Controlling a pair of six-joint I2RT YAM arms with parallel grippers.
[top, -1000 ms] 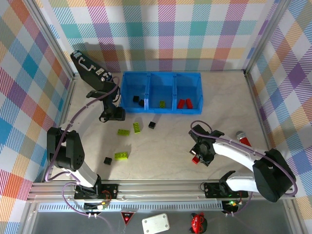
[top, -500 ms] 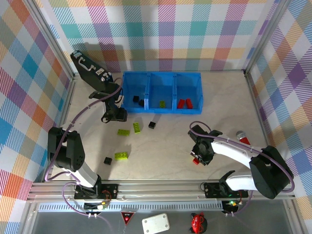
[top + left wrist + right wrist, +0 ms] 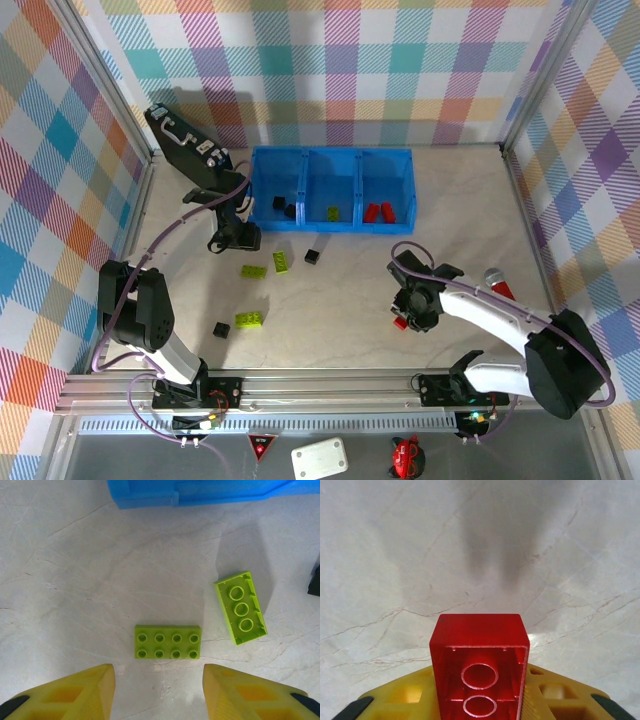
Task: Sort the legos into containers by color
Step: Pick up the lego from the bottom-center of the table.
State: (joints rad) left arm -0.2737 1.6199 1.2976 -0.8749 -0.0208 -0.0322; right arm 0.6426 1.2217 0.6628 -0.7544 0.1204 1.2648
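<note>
Now the right hand (image 3: pixel 406 316) clamps a red lego (image 3: pixel 479 647); the left hand (image 3: pixel 159 680) is parted, holding nothing.

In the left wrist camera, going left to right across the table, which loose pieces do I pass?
Flat lime green eight-stud lego → tilted lime green upside-down lego → black lego, cut off at the right edge.
</note>
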